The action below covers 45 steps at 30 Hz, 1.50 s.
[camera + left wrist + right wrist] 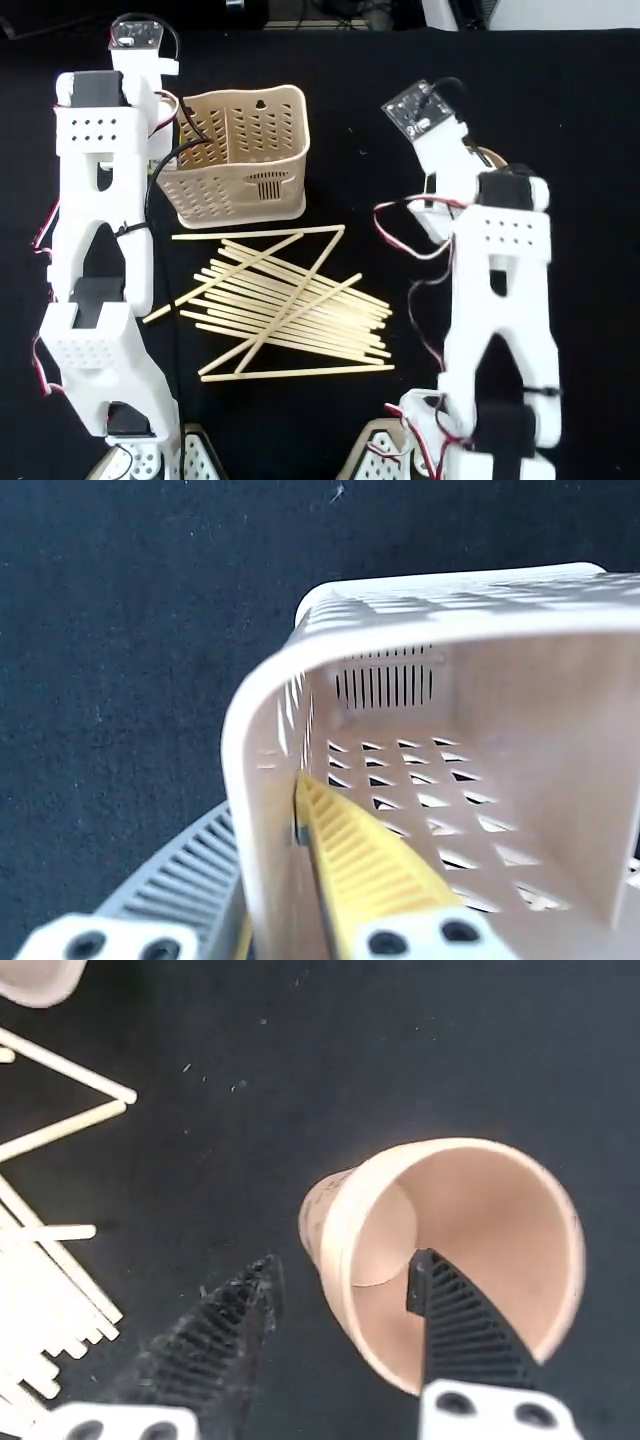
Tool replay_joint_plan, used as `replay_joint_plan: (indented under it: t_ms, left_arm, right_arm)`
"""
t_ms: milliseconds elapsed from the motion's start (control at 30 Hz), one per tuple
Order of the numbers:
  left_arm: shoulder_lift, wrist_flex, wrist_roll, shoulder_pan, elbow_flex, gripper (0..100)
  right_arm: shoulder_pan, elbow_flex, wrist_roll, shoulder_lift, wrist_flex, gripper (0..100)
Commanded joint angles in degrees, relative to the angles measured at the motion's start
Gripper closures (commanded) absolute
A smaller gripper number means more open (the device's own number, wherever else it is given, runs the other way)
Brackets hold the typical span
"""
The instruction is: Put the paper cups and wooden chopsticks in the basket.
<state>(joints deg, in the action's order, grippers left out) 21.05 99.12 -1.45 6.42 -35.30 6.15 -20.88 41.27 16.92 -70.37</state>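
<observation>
My right end effector (347, 1258) gapes wide astride the standing paper cup (470, 1210) wall; closing hard could crush it.

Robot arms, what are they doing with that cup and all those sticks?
They are meant to fill the basket. The left gripper grips its wall, one finger inside, one outside. The right gripper is open over a paper cup standing upright, one finger inside it. The wooden chopsticks lie piled on the table beside the basket, which holds nothing yet.
</observation>
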Motion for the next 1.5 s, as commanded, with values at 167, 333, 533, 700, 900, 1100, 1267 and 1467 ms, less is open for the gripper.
replay_joint_plan:
  t_ms: [167, 333, 533, 700, 900, 1100, 1267, 1467]
  left_arm:
    - [0.35, -0.09, -0.26, -0.48, 1.36, 97]
    - [0.35, -0.09, -0.26, -0.4, 1.36, 97]
    - [0.35, -0.09, -0.26, -0.4, 1.36, 97]
    - [0.35, -0.09, -0.26, -0.4, 1.36, 97]
    - [0.35, 0.0, -0.26, -0.48, 1.36, 97]
    - [0.26, 0.18, -0.09, -0.48, 1.36, 97]
    - [0.26, -0.09, 2.81, -0.57, 1.36, 97]
    - [0.26, -0.09, 2.9, -2.07, 1.36, 97]
  right_arm:
    - [-0.53, 3.38, 0.53, -7.69, 1.32, 79.8]
    - [0.88, 5.67, 0.0, -6.73, 2.9, 97.3]
    - [5.8, 10.95, -2.81, 0.04, 2.2, 98.7]
    - [3.78, 14.73, -2.73, 9.8, -2.81, 98.7]
    - [-7.12, 23.16, -13.98, 18.86, -3.08, 98.6]
    - [-21.89, 29.85, -26.37, 17.1, 2.46, 98.6]
    - [-25.32, 30.02, -26.64, 9.54, 4.57, 98.6]
    - [-28.04, 34.95, -26.9, 5.05, 4.48, 98.6]
